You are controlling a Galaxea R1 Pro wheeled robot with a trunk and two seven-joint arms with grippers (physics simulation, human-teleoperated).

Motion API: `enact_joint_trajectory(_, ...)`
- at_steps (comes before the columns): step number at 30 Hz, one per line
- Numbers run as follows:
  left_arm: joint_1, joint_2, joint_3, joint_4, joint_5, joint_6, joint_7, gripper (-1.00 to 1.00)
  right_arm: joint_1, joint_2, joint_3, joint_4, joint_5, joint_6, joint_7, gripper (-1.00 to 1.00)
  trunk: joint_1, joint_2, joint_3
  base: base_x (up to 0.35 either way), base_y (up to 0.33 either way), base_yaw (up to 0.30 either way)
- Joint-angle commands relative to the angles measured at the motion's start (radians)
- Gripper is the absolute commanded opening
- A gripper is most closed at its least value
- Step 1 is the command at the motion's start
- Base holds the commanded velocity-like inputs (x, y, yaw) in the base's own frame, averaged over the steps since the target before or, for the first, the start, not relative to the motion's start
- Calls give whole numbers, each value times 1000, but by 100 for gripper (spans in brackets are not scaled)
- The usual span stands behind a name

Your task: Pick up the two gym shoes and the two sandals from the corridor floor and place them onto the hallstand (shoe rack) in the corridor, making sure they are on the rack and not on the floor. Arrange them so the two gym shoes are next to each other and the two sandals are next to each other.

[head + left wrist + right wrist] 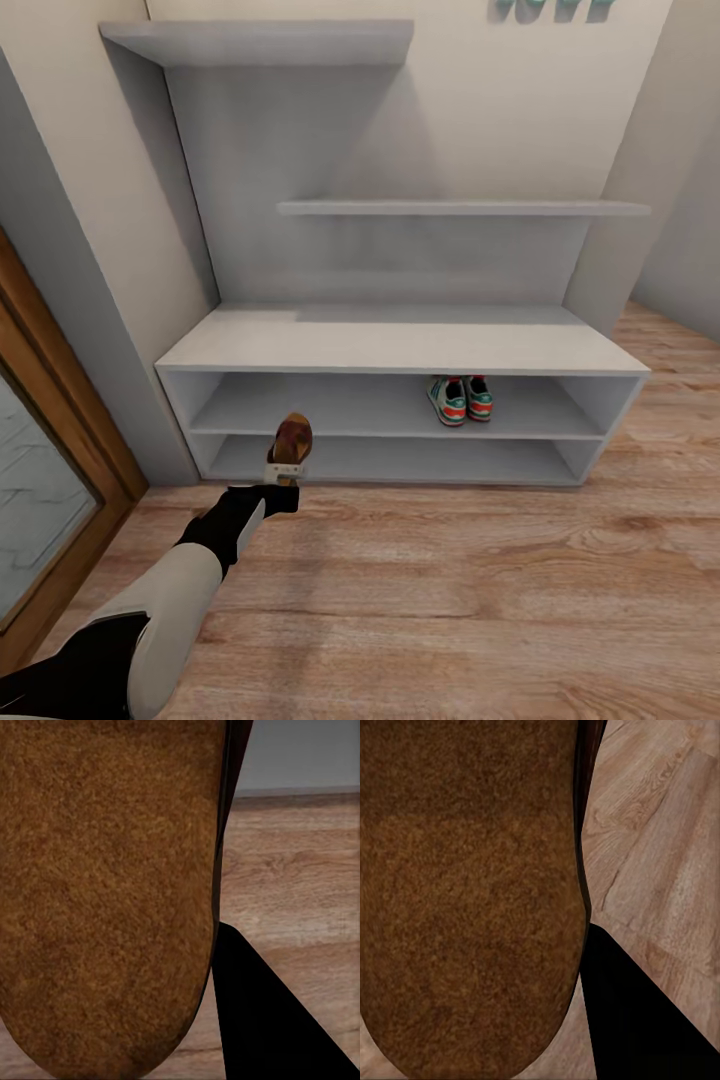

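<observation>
Left jaws [288, 470] were clamped on a flat brown leather sandal [292, 440] at 6 o'clock before the pale grey hallstand [400, 345]; right jaws gripped its twin [465, 900]. White-and-teal gym shoes [461, 398] already shelved, so sandals next, side by side.

The hallstand [400, 345] stands against the wall on the corridor floor [450, 600]. Two gym shoes [460, 398] sit side by side in its upper tier, right of centre. A sandal [291, 440] hangs before the lower tier's left end, above the floor
</observation>
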Motion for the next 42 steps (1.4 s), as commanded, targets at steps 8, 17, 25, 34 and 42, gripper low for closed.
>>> enact_joint_trajectory(8,0,-3,8,-3,-16,4,-10,-100,-1,0,1,1,-12,-4,-1,-100,0,0,-1,92,-42,0)
enact_joint_trajectory(17,0,-3,9,-4,-16,4,-8,-100,-1,0,-1,0,-12,-4,-1,-100,0,0,-1,257,-152,0)
enact_joint_trajectory(25,1,-1,8,-4,-16,4,-5,-100,-1,0,-1,0,-12,-4,-1,-100,0,0,-1,79,-42,0)
enact_joint_trajectory(34,2,-1,7,-4,-15,0,-1,-100,-1,0,-4,-1,-11,-4,-2,-100,0,0,-1,255,-2,0)
enact_joint_trajectory(42,0,-1,9,-4,-15,1,-1,-100,-1,-2,-4,-1,-11,-5,-3,-100,0,0,-1,221,0,0)
